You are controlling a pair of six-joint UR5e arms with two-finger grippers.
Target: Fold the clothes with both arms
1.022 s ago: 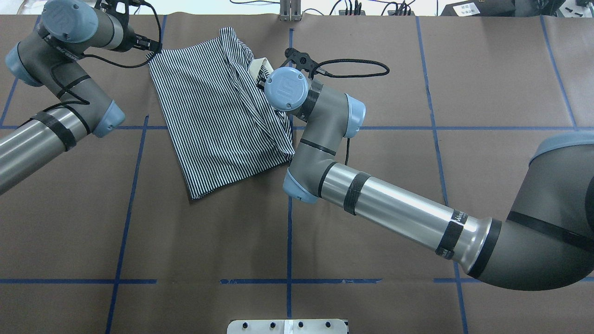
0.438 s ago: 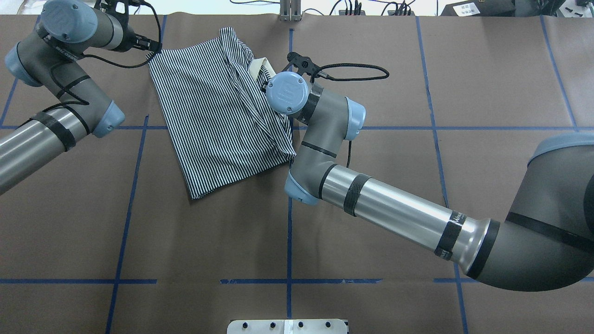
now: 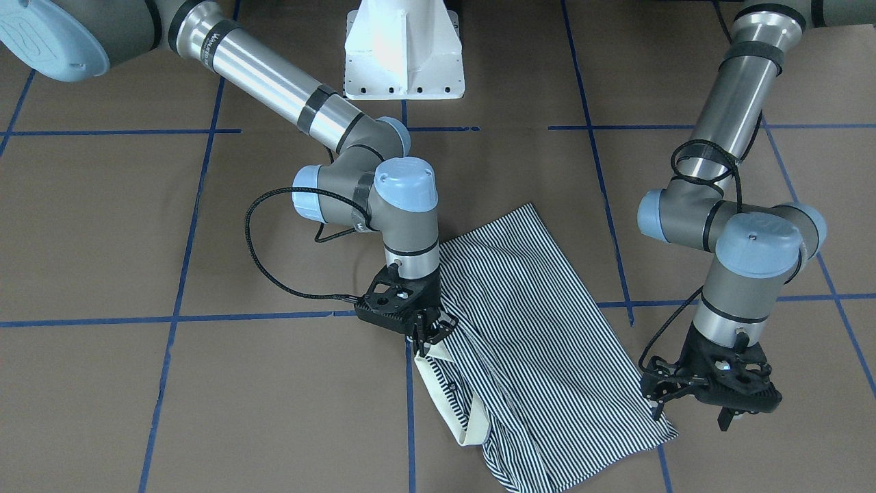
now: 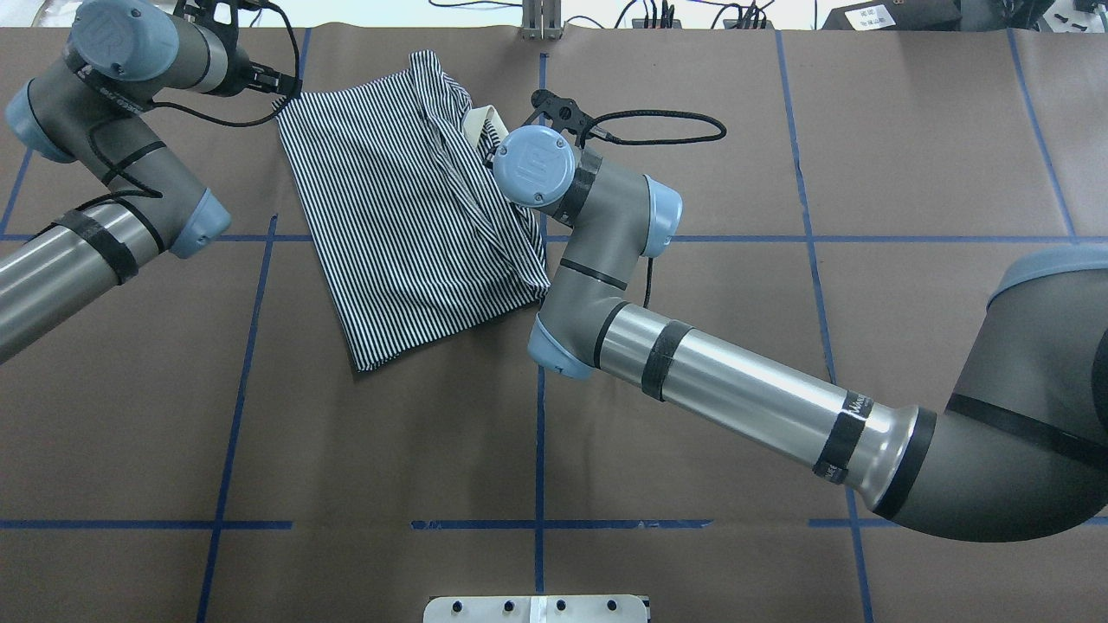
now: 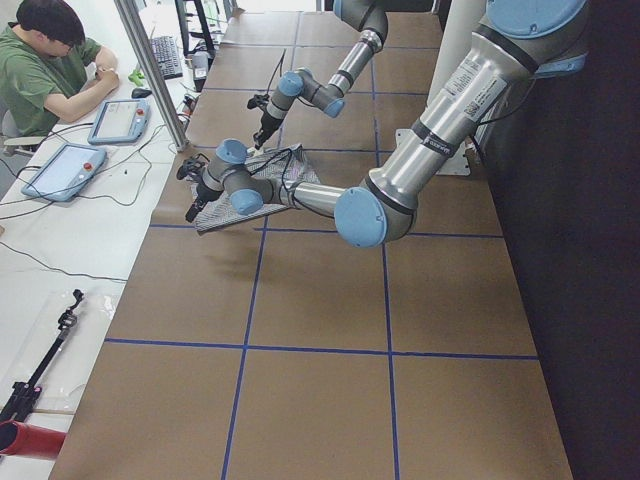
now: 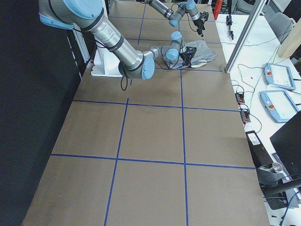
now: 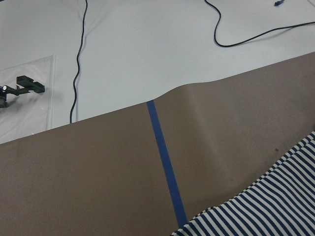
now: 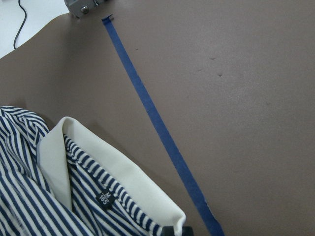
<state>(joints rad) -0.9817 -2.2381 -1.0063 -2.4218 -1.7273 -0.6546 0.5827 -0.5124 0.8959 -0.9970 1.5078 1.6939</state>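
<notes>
Brown paper crossed by blue tape lines covered the table, with a white pedestal at the robot's edge. At a white bench beyond the far edge, a person in a green top sat beside two pendants.

The shirt lay flat on the far half of the table, on the left arm's side of the centre line and turned at a slant to the tape grid. One long side was folded over onto the body, leaving a ridge of bunched stripes. The cream collar lay at the far end of that fold, its inside turned up, with a small black size label showing.

The right arm reached in low across the centre line. The right gripper pointed down at a slant, and its fingers appeared pinched together on the collar's end.

The left arm bent in from the other side. The left gripper hung by the shirt's far corner with its fingers spread apart, holding nothing. Whether a fingertip touched the cloth could not be told. The left wrist view caught only that striped corner, a tape line and the bench with its cables.
</notes>
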